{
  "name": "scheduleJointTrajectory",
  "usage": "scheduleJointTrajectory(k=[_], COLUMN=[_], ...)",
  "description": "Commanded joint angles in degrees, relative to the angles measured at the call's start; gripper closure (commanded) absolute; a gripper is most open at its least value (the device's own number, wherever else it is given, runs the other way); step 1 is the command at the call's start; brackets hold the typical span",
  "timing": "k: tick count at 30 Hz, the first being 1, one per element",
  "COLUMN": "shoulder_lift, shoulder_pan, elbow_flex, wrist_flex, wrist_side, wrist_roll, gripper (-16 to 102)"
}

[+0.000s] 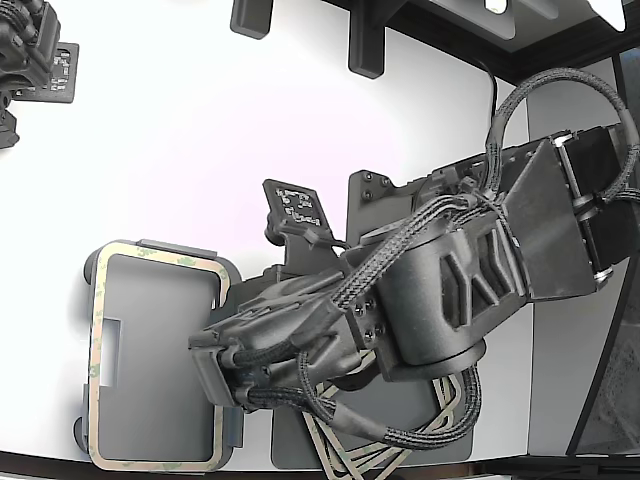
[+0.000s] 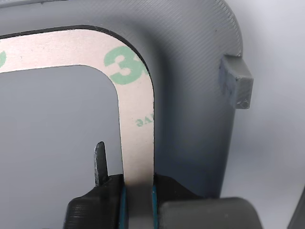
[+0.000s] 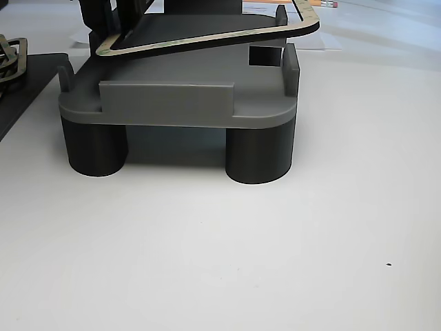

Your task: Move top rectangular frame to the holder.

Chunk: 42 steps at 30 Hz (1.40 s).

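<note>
Item: one frame [image 1: 100, 330], beige with green blotches, held over one light grey holder [image 1: 160, 400] at the exterior view's left, near edge of the white counter [image 1: 200, 120].

Gripper [image 2: 138, 191]: we see the jaws closed on the frame's strip in the wrist view, one pad on each face of it.

Position of frame: the low side view shows it tilted, one end raised above the holder [image 3: 179, 103] and the other end lower, close to the holder's top. We cannot tell from that view whether the low end already touches. From above, the frame's outline lies nearly over the holder's outline, but shifted to the left, not inside the raised tabs [image 2: 236, 81].

Step in hand, as we judge it: lowering and seating. To do it well, we would level the frame, get its corners inside the tabs on every side, bring it down until it lies flat, and only then part the jaws. Letting go while it is tilted could leave an edge riding on a tab.

Count:
- frame in the jaws: one
- holder: one, on dark round feet, two visible in the side view
- remaining frames [image 1: 345, 450]: a fanned stack on a dark mat [image 1: 290, 440], at least three edges showing, the rest hidden under the arm
- arms: one working; part of a second [image 1: 30, 50] at the far left corner.
</note>
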Motion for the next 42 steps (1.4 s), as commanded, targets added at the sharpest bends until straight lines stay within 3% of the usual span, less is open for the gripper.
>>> scheduleJointTrajectory(k=[1,42], shoulder_lift=[1.3,2.1], shoulder_pan=[-0.8,-1.5], elbow_flex=[-1.4,2.9], wrist_flex=[0.6,0.6], wrist_side=[-0.6,-1.5], wrist_roll=[0.3,-0.4], gripper=[97,97])
